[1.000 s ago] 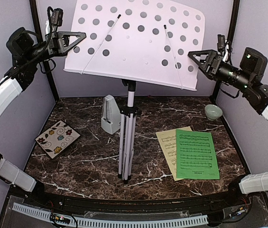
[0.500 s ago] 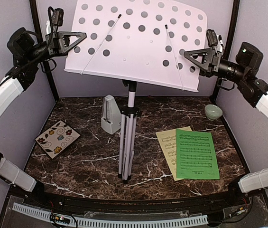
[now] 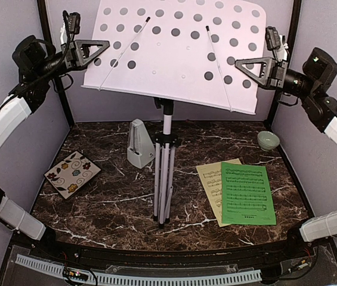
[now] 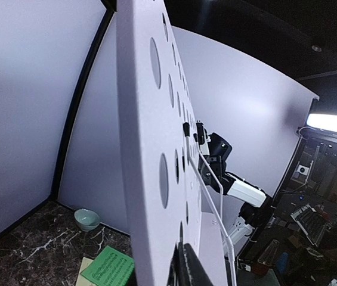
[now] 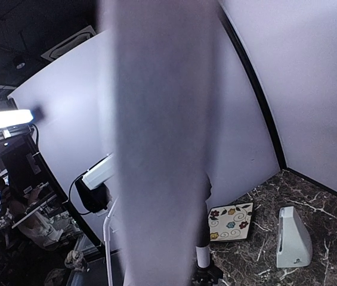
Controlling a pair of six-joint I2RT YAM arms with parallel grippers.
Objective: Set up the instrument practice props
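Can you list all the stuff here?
white tripod music stand with a holey desk: one, white, middle
light-grey pyramid metronome: one, grey, left of the stand's pole
floral square tile: one, cream, far left
small pale-green bowl: one, green, back right
green music sheet: one, green, front right, overlapping the yellow one
pale-yellow music sheet: one, yellow, partly under it
left gripper: one, black, at the desk's left edge
right gripper: one, black, shut on its right edge

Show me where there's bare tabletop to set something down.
Bare marble lies between the floral tile and the legs of the music stand, and between those legs and the pale-yellow sheet. Crowded: the right, with the green sheet overlapping it and the bowl behind; the metronome hugs the legs.
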